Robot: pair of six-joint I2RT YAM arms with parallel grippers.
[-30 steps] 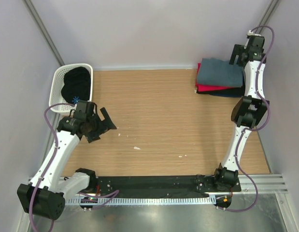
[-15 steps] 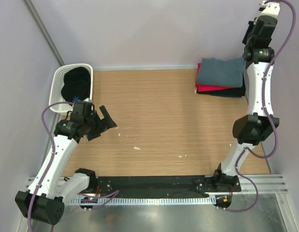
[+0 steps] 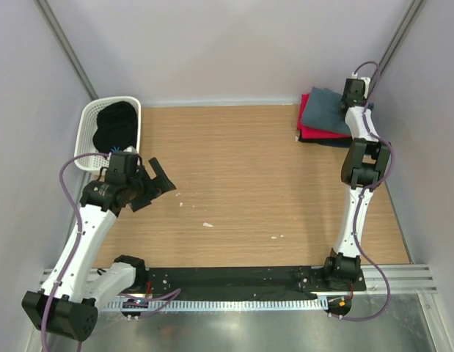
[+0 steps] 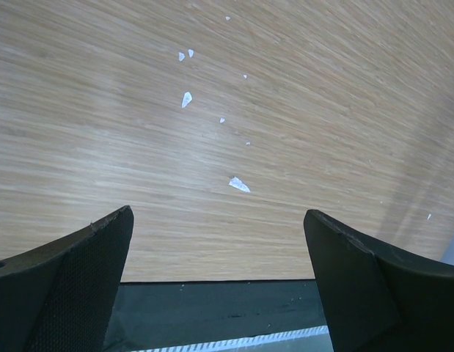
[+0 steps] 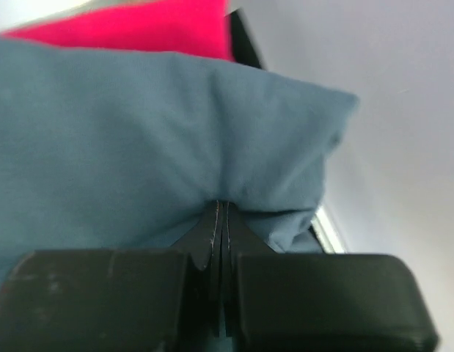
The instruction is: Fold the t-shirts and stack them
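The right claw [image 5: 221, 211] is pinched shut on a pucker of the blue-grey t-shirt [image 3: 326, 106], which tops the stack [image 3: 318, 135] at the worktop's [image 3: 249, 176] far right corner directly beneath it, while the left claw [image 3: 155, 185] gapes empty well apart, by the basket [image 3: 86, 125].

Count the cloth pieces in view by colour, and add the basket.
blue-grey shirt, top of the stack: 1
red shirt, beneath it: 1
dark shirts, bottom of the stack: 2
black cloth in the basket: 1 bundle; cannot tell how many shirts it holds
basket, white: 1
Total: 6
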